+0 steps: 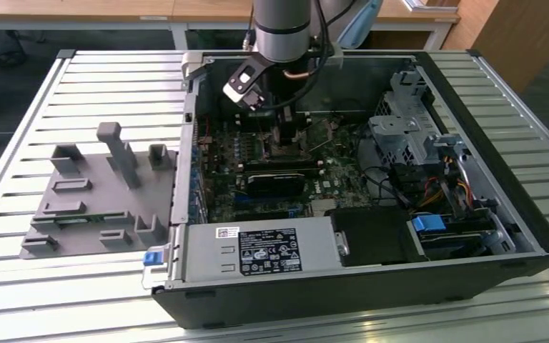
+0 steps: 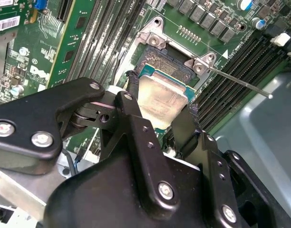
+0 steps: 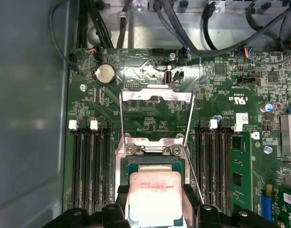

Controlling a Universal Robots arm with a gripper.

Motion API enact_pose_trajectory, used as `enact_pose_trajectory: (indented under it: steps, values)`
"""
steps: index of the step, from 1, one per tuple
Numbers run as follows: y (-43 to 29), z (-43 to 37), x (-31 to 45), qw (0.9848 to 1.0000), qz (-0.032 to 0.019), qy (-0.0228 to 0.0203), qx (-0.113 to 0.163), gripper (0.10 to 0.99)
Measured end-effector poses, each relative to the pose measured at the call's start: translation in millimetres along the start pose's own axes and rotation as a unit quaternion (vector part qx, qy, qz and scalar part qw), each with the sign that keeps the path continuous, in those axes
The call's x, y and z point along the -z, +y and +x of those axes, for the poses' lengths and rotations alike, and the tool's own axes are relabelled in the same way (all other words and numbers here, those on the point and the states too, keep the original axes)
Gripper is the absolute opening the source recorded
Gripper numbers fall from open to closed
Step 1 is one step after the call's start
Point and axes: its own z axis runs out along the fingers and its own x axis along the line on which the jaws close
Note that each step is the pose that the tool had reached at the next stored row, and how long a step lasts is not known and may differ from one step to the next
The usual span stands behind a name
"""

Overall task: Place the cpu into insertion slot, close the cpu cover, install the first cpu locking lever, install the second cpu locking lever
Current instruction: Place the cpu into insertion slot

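Grey moulded fixture [image 1: 94, 200] beside open black computer case [image 1: 370, 289]

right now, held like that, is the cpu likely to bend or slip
Probably stiff: the cpu is a flat plate with a metal top, so bending seems unlikely. Its thin edges, pinched by the gripper, could slip if nudged. Likely light, being so thin.

slatted metal table [image 1: 17, 128] | wooden desktop [image 1: 83, 8] behind, white legs | wooden cabinet [image 1: 517, 36] at exterior view's right | dark floor [image 1: 112, 39]

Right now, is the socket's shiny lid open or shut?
Open: the cpu cover is flipped back off the insertion slot, and the gripper holds the cpu.
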Motion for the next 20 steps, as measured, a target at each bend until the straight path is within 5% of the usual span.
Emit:
enact_pose_trajectory:
  steps: [20]
  values:
    - [-2.9,0.1,-15.7,1.0000,0.0000,-0.0009,-0.010,0.525]
